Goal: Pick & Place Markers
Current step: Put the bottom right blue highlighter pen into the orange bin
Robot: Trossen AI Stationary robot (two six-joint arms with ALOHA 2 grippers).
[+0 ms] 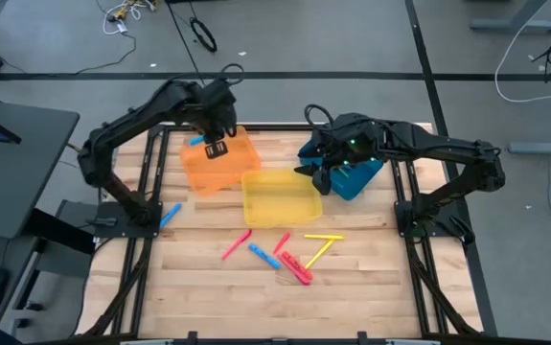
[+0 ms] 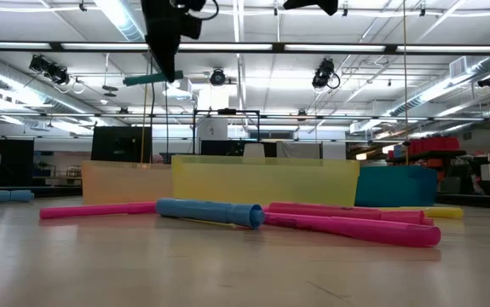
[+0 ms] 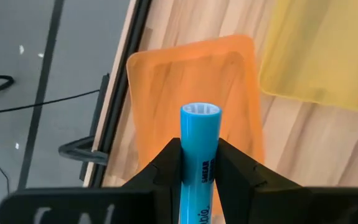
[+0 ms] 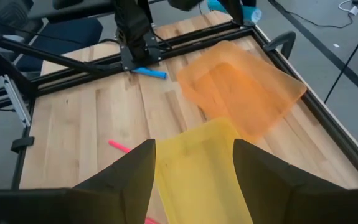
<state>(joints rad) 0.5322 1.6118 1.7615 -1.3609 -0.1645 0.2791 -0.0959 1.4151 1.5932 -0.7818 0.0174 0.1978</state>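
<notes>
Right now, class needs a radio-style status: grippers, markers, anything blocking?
Left gripper shut on blue marker above orange tray. Right gripper open, empty, over yellow tray. No obstruction.

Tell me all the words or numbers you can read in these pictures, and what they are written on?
None can be read in full.
Blue marker, clamped in the left gripper over the orange tray: dark print runs along its barrel, too small and partly hidden by the fingers to read.
Markers lying on the table: no readable print.
Yellow tray and blue tray: no lettering visible.
</notes>
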